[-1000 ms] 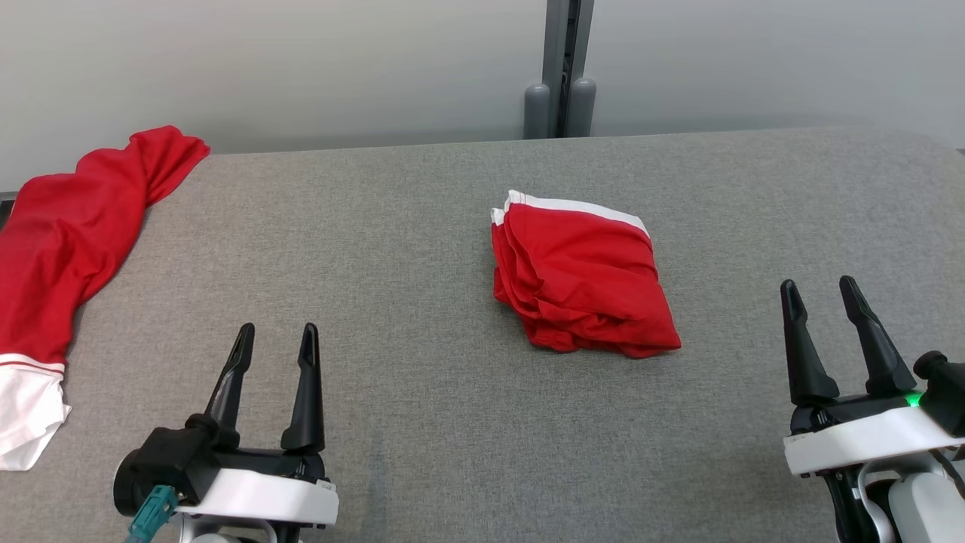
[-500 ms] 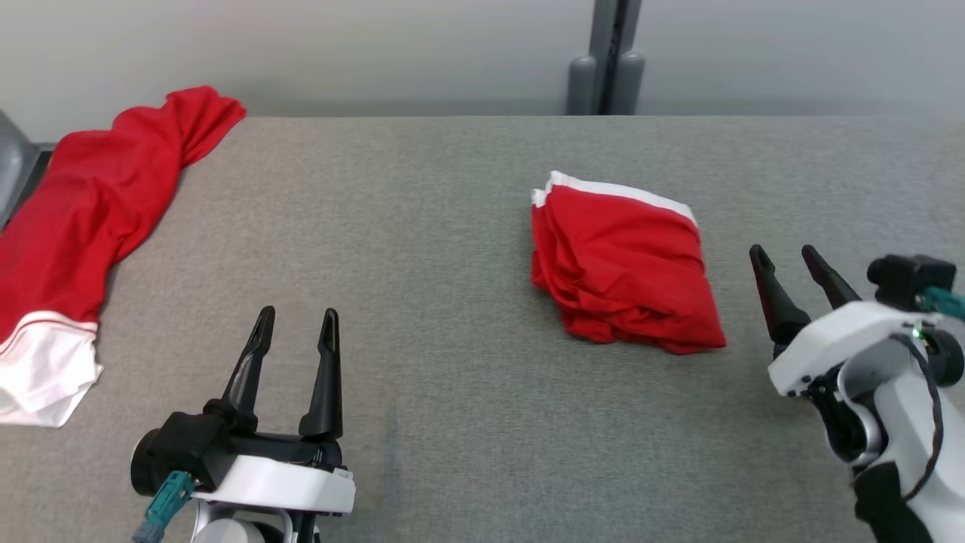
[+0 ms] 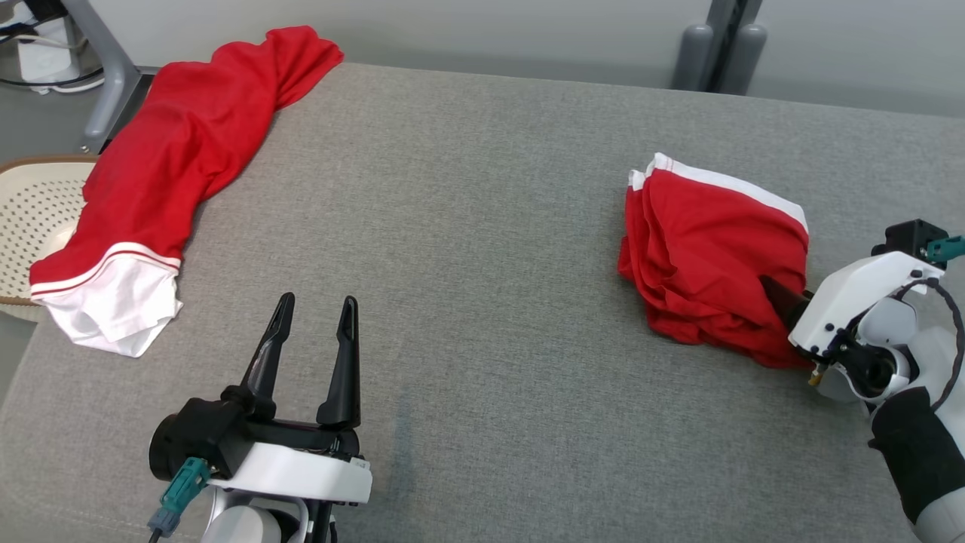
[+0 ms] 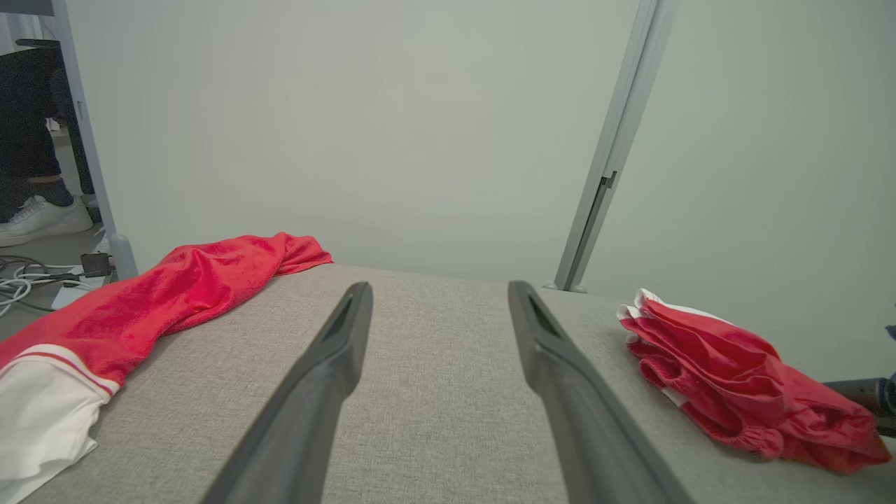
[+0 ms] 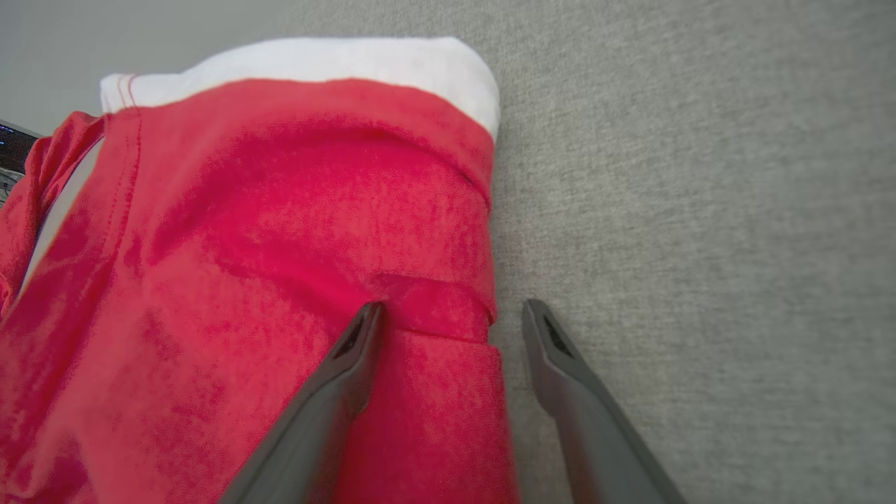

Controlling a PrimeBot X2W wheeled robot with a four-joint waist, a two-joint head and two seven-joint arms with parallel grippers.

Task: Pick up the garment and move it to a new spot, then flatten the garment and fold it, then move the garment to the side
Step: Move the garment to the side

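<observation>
Fabric of a grey weave covers the counter (image 3: 467, 226). By its near edge, left of the middle, the left jaws stand released and spread. Their two dark fingers (image 3: 343, 354) point toward the far edge above bare cloth, with nothing between them. Toward the right edge the right jaws are spread wide too and grasp nothing; they angle down at the near right corner of the folded red garment (image 3: 701, 249). In the right wrist view one finger (image 5: 336, 392) lies over the red cloth and the other over bare counter just beside it, so the garment's edge runs between them; whether the tips press down cannot be told. The garment lies in a thick, rumpled stack in the right half of the counter, its white band along the far side. Well apart, at the far left corner, a loose red garment (image 3: 181, 151) with a white hem drapes along the left edge. A pale perforated basket (image 3: 34, 219) sits below that edge. Two grey posts (image 3: 724, 45) stand behind the far edge.
</observation>
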